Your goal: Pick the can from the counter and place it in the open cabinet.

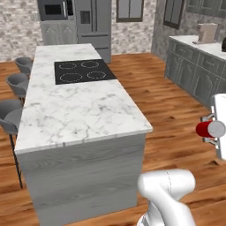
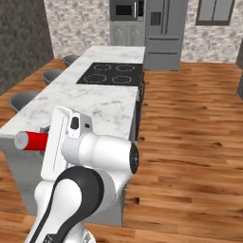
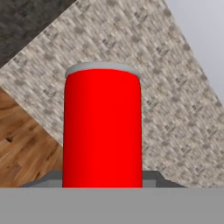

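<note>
Can (image 1: 209, 129) is off the counter (image 1: 79, 110), carried by the gripper (image 1: 211, 130) in mid-air, lying on its side. In the left base view it sits at 3 o'clock of the frame, well right of the island's near right corner, over the wood floor (image 1: 176, 114); silver top faces the camera, red body points away.

Right base view: can (image 2: 32, 140) at 9 o'clock, sticking out to the left from behind the white hand (image 2: 61, 142), silver end outward. It overlaps the island's near left corner in the picture, not resting on it.

Hand view: can (image 3: 102, 129) straight ahead of the camera, dead centre, running from the bottom edge up past mid-frame, silver rim at 12 o'clock of the body. Fingers are hidden by the can and the bottom band, so jaw spacing isn't directly visible; the can hangs unsupported otherwise, so the gripper is clamped on it. Behind the can: stone-pattern wall (image 3: 175, 109), floor at 9 o'clock, darker wall at 11 o'clock.

Counter top is bare marble with the black cooktop (image 1: 83, 71) at its far half. Stools (image 1: 17, 84) along its left side. Fridge (image 1: 92, 22) at 12 o'clock beyond the island. Low grey cabinets (image 1: 194, 66) at 2 o'clock in the left base view.
</note>
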